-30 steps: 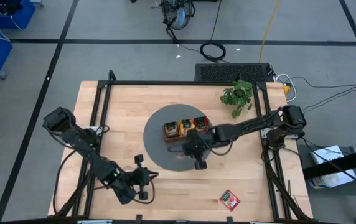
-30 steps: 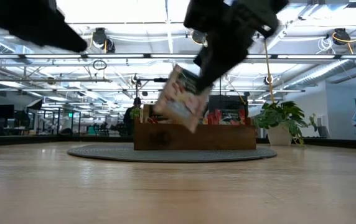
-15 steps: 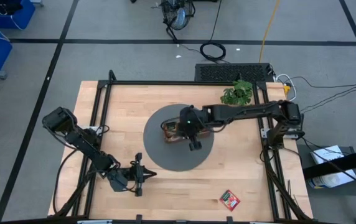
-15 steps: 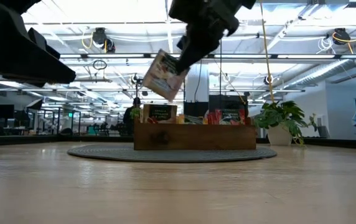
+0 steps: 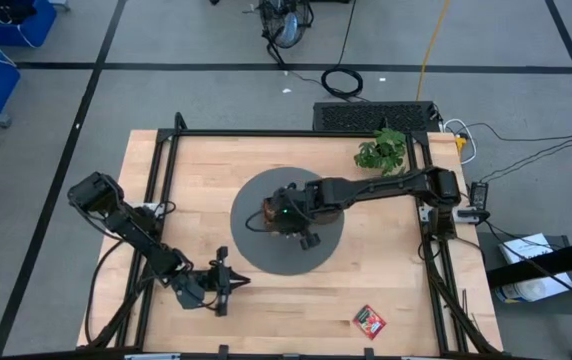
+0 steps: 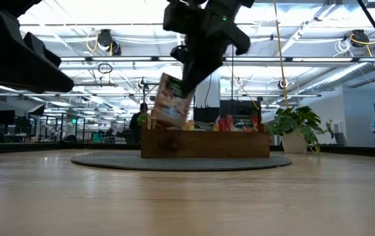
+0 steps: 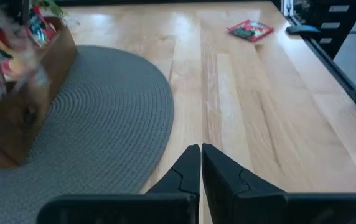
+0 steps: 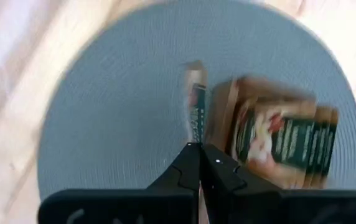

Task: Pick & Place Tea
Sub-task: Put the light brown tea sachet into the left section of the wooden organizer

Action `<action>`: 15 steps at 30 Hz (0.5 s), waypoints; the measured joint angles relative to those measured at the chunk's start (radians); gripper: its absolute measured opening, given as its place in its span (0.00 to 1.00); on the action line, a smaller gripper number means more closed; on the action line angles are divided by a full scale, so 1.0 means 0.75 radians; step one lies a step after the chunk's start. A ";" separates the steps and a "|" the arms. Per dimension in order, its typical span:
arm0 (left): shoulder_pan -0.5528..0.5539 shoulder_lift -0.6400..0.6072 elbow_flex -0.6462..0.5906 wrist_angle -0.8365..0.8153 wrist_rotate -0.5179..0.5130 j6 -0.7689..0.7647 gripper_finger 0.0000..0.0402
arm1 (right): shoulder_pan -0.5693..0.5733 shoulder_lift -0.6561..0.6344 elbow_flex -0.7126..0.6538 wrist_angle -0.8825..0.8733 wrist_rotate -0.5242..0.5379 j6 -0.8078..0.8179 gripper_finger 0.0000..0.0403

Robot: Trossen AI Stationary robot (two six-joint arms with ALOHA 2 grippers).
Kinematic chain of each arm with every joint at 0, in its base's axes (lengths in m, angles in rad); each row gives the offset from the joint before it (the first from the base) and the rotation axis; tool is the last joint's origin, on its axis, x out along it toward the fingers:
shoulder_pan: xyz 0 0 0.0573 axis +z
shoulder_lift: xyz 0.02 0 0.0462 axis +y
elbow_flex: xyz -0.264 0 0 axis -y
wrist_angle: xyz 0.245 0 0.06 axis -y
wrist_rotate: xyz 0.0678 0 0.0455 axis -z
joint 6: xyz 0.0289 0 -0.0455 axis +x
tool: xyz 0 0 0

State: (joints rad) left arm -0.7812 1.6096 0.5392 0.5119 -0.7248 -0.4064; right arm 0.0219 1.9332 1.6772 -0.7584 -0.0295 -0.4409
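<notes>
The right end effector [image 6: 186, 88] hangs over the left end of the wooden tray [image 6: 205, 144], pinching a beige-white tea sachet [image 6: 170, 100] by its upper edge; the sachet dangles tilted, just above the tray's leftmost compartment and not yet lowered in. The tray sits on a round grey mat [image 5: 288, 222] and already holds several sachets upright in its compartments. One red sachet [image 5: 369, 321] lies well apart on the bench [image 5: 386, 270], near its front edge, not yet collected. The left end effector [image 7: 200, 163] waits low over the bench beside the mat, fingers pressed together on nothing. Judging by this, the sorting looks nearly finished.
</notes>
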 joint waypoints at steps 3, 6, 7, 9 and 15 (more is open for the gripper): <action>-0.009 0.000 0.000 -0.032 0.001 -0.046 0.06 | 0.007 0.025 0.000 0.029 0.012 -0.044 0.00; -0.022 0.000 0.000 -0.041 0.000 -0.086 0.06 | 0.002 0.046 -0.001 0.031 0.108 -0.095 0.00; -0.026 0.000 0.000 -0.047 0.000 -0.107 0.06 | -0.004 0.057 -0.001 0.056 0.151 -0.118 0.00; -0.038 0.000 0.000 -0.052 -0.008 -0.140 0.06 | -0.021 0.065 -0.001 0.058 0.218 -0.155 0.00; -0.060 0.000 0.001 -0.053 -0.046 -0.175 0.06 | -0.066 0.090 -0.001 0.096 0.419 -0.207 0.00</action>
State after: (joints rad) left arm -0.8261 1.6096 0.5396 0.4724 -0.7593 -0.5377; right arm -0.0280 2.0010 1.6764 -0.6862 0.2844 -0.5960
